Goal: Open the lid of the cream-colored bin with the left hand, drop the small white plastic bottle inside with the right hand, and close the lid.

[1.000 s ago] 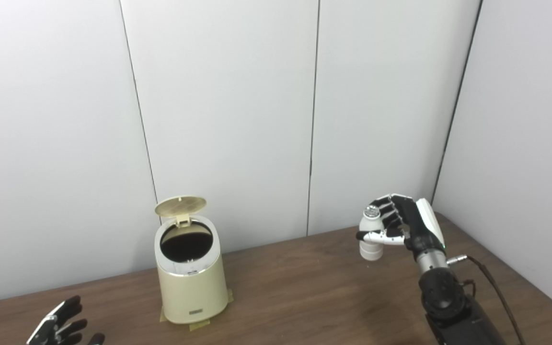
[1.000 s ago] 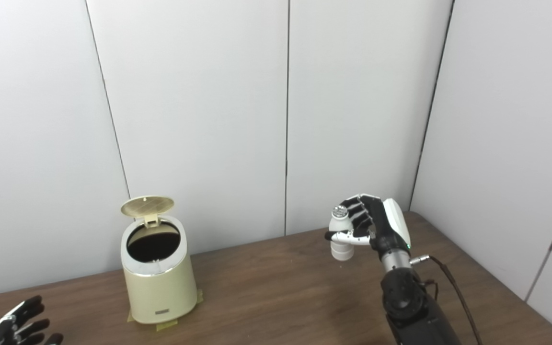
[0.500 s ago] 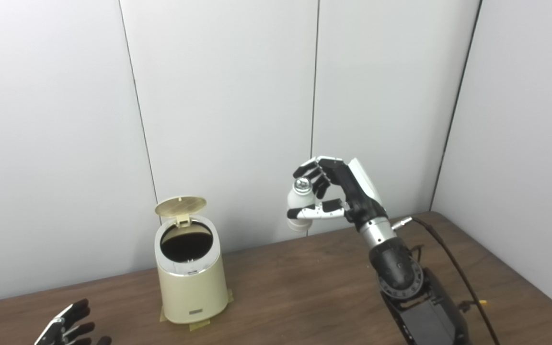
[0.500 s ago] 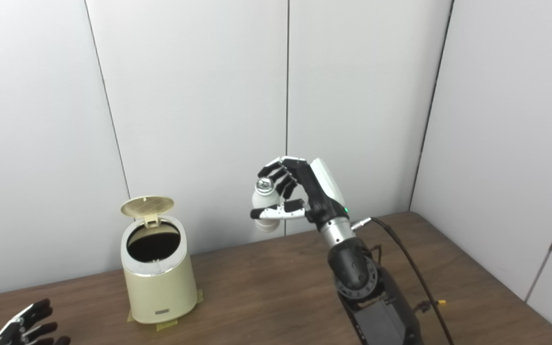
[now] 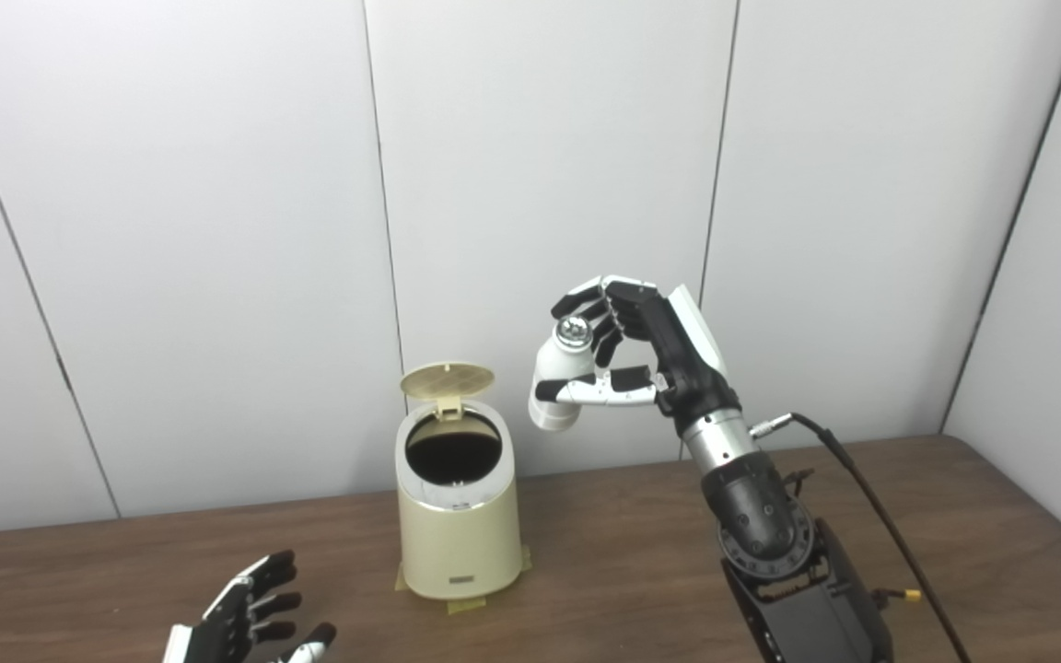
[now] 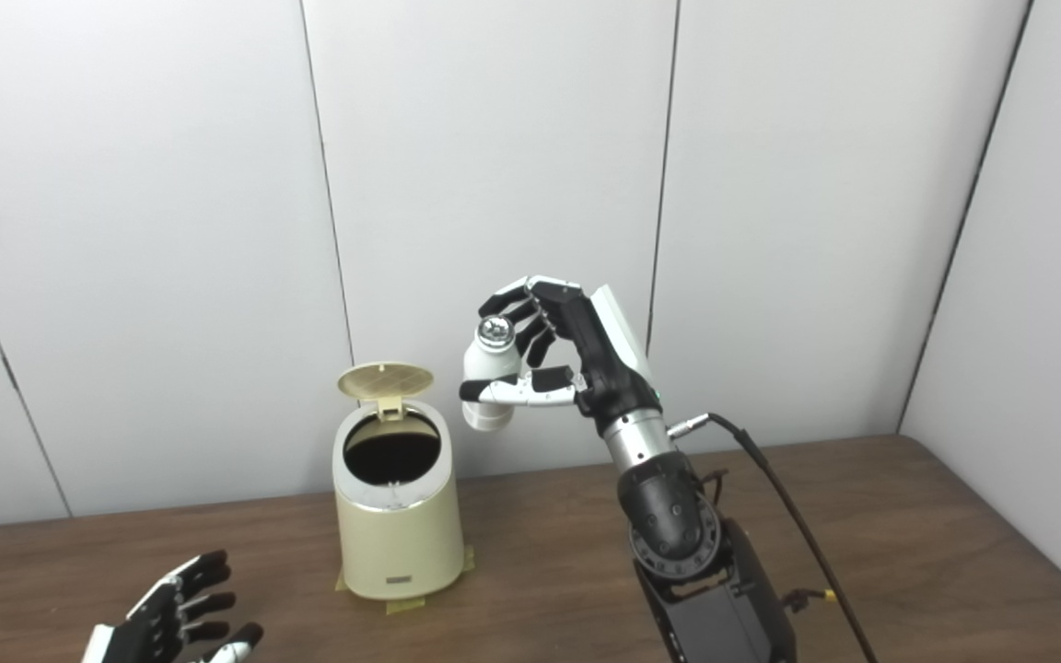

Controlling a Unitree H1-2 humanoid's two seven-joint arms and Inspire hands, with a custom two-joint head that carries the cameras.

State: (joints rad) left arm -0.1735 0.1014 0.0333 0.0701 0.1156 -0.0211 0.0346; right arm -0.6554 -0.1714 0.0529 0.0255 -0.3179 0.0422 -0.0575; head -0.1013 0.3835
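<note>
At bottom edge, the spread, empty left hand (image 5: 250, 622) is cropped; right hand (image 5: 641, 354) grips the bottle (image 5: 560, 382).

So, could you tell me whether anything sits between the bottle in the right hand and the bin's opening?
Nothing visible does. The lid is up behind the dark opening of the bin, and the right hand holds the bottle up and to its right, with only air between.
</note>
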